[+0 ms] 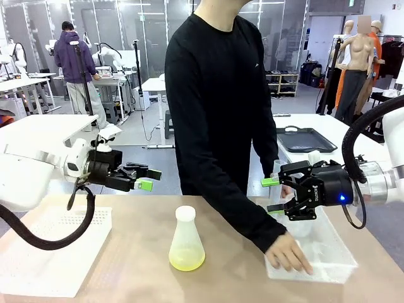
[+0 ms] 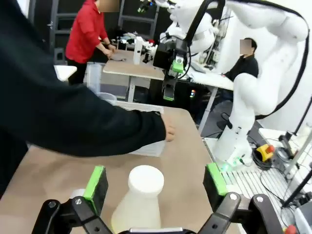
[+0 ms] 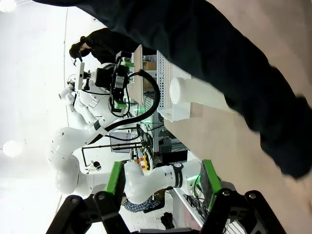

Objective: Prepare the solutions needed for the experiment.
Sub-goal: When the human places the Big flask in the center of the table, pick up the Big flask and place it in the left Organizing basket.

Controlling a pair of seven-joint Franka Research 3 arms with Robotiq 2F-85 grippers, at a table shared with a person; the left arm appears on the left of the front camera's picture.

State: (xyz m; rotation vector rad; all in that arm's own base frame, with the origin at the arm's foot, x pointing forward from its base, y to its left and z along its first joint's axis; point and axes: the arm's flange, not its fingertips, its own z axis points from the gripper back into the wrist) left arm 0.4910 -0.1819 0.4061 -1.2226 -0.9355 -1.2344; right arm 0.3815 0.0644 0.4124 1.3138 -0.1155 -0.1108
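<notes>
Some solution (image 1: 187, 258) — conical, perhaps plastic flask (image 1: 185, 228)

- We see pale yellow-green solutions (image 1: 187, 259) in a frosted white flask (image 1: 185, 226), centre frame.
- We see the left gripper (image 1: 151, 178) and right gripper (image 1: 273, 197) black with green pads.
- Black sleeve (image 1: 233, 202), tan table (image 1: 139, 268).

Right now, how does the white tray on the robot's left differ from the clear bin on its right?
The white tray is opaque and dotted with holes; the clear bin is see-through. The person's hand rests at the bin's near corner; nothing touches the tray. The tray looks shallow, the bin deeper-walled. Both sit on the table, flanking the flask.
</notes>
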